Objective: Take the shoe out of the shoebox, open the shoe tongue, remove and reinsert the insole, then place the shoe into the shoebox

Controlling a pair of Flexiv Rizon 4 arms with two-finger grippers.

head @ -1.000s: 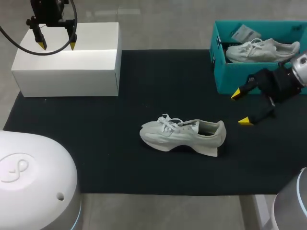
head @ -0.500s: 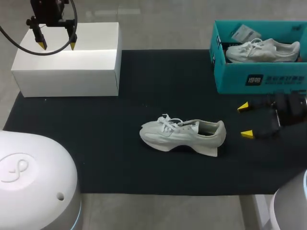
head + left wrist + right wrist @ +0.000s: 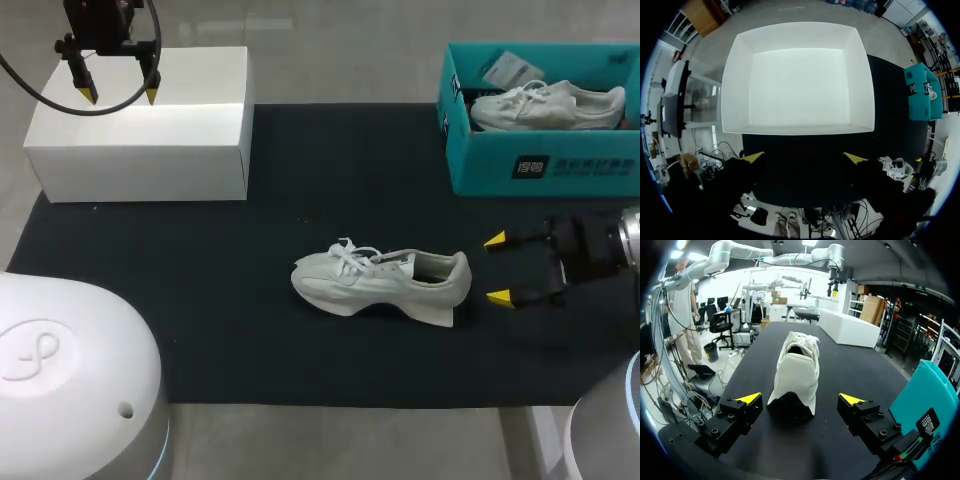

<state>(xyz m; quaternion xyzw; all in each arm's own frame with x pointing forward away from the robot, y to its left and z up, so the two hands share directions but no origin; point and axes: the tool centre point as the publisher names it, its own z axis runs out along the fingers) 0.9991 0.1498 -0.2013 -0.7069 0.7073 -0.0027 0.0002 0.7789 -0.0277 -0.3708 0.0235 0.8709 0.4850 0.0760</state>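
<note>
The right gripper (image 3: 497, 268) has its 2 yellow-tipped fingers spread wide and holds nothing. It sits low over the black mat (image 3: 200, 300) and points at the heel of the white shoe (image 3: 380, 280). The tips are just beside the heel and do not touch it.

The white shoe stands on its sole in the middle of the mat. Its toe points away from the right gripper, and its laces are on top.

The teal shoebox (image 3: 540, 165) is at the far right of the mat, near the right arm. It is open. A second shoe (image 3: 545, 105) lies inside it, with a grey packet (image 3: 510, 68) beside that shoe.

The left gripper (image 3: 120, 95) also has its 2 fingers spread and holds nothing. It hangs above the white box (image 3: 140, 140) at the far left of the mat, well apart from the white shoe.
</note>
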